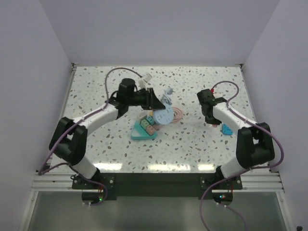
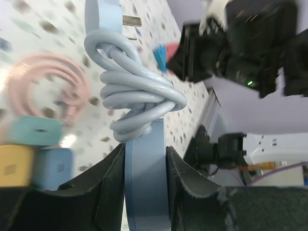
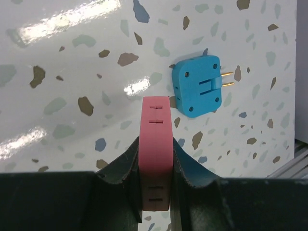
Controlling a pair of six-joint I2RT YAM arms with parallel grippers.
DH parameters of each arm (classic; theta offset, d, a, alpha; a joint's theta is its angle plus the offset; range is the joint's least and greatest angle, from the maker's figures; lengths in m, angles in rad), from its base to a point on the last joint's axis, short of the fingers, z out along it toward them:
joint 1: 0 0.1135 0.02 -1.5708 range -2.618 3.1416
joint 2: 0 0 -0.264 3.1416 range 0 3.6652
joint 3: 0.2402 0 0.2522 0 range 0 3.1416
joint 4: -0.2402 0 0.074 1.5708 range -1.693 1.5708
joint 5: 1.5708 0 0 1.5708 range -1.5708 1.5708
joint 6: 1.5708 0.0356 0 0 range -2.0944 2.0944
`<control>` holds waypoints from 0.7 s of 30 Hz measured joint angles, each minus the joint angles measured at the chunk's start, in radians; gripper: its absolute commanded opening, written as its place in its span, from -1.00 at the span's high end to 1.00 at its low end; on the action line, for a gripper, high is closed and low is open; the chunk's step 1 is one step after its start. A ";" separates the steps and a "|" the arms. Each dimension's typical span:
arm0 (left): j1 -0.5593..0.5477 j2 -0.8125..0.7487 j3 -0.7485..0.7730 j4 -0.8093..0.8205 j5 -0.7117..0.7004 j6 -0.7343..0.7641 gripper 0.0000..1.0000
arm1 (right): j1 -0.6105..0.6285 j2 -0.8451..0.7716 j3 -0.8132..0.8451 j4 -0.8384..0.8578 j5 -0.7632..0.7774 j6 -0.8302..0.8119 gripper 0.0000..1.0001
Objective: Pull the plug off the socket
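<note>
Partly cut off below, a slate-blue flat slab (image 2: 147, 192) under a knotted grey cable (image 2: 139, 96) sits clamped in the left gripper (image 2: 146, 156). The right gripper (image 3: 156, 144) narrowly pinches a pink slotted block (image 3: 156, 120), near a blue two-pronged plug (image 3: 198, 86) lying on the speckled surface (image 3: 72, 62).

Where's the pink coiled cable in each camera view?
Top external: pink coiled cable near the centre, slightly right.
Left wrist: pink coiled cable at left, blurred.
Right wrist: not in it.
Shared landmark: the speckled table, in all three views.

Blue plug (image 3: 197, 86) on speckled table (image 1: 192, 149)
</note>
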 measured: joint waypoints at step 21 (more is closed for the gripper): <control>0.891 -0.119 -0.142 -0.209 -0.184 0.150 1.00 | -0.206 0.237 0.027 0.108 -0.072 -0.008 -0.38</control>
